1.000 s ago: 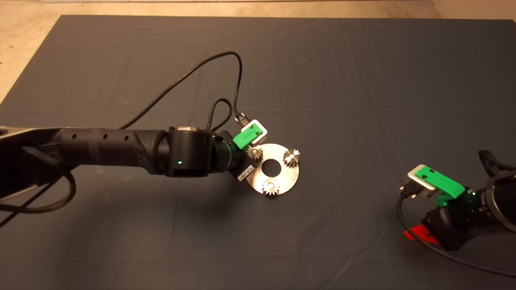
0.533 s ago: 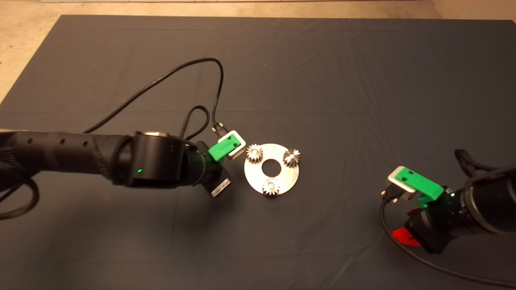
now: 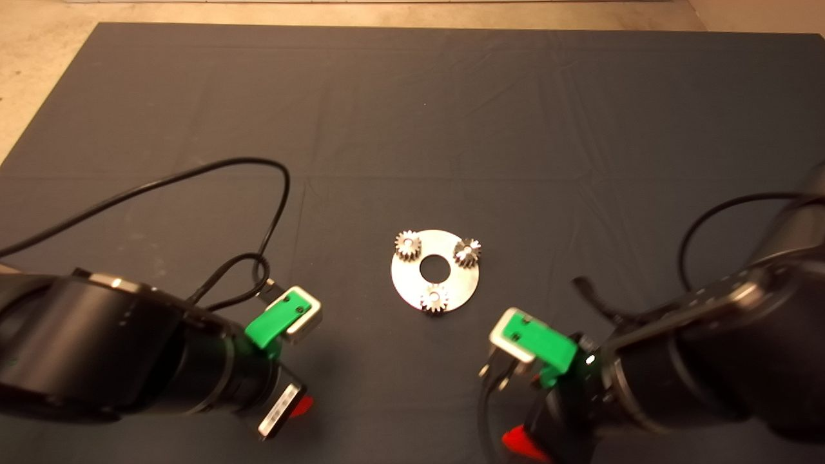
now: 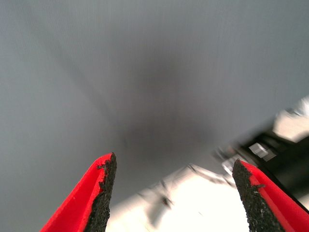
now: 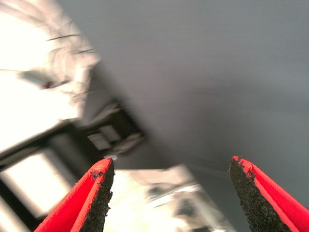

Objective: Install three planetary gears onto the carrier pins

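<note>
A: Position of the work relative to the grippers?

B: The disc (image 3: 435, 270) lies flat near the middle of the dark mat (image 3: 451, 116). The left gripper (image 4: 174, 193) sits low at the picture's left in the head view, well apart from the disc. The right gripper (image 5: 171, 193) sits low at the right, nearer the disc but not touching it. The disc lies between the two and further up the mat.

A: Finger state?

B: Left: red fingers (image 4: 91, 193) spread wide, nothing between the black pads. Right: fingers (image 5: 89, 193) likewise spread wide, nothing held. Both wrist views show only grey mat and blurred bright areas and black equipment beyond its edge.

A: Gears?

B: Three planetary gears, all on the disc, set in a triangle around the central hole. One gear (image 3: 408, 245) at the upper left, one (image 3: 467, 252) at the upper right, one (image 3: 434, 299) at the lower edge. Each is small, silvery-grey, short-toothed, with a pale spot at the centre bore. The carrier pins cannot be made out apart from those spots. The gears reach the disc's rim; their teeth overhang it slightly.

A: Disc surface?

B: Shiny, round, bare between the gears.
</note>
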